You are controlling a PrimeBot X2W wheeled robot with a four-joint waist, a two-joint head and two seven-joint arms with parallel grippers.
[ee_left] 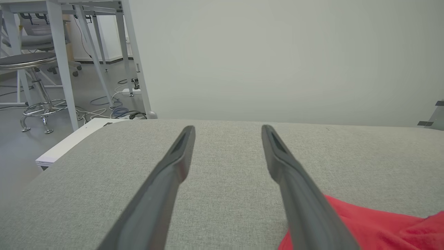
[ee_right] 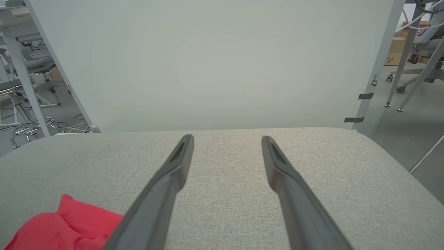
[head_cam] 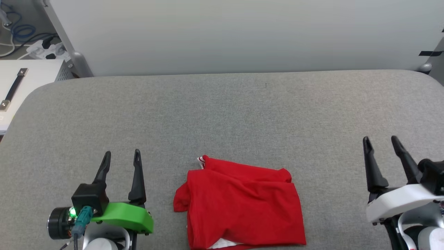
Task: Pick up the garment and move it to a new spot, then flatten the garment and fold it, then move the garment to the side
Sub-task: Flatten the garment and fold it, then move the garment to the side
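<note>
The garment (head_cam: pixel 242 208) lay bunched at the near edge of the table (head_cam: pixel 242 111), cut off by the bottom of the head view, with a white strip showing there; it looked about as wide as deep, so no clear long axis could be told; it sat between the two grippers, touching neither; the left gripper (head_cam: pixel 122 152) stood near its left side, fingers spread and empty; the right gripper (head_cam: pixel 380 138), likewise spread and empty, was farther off; the left arm looked nearer for a reach inward.
</note>
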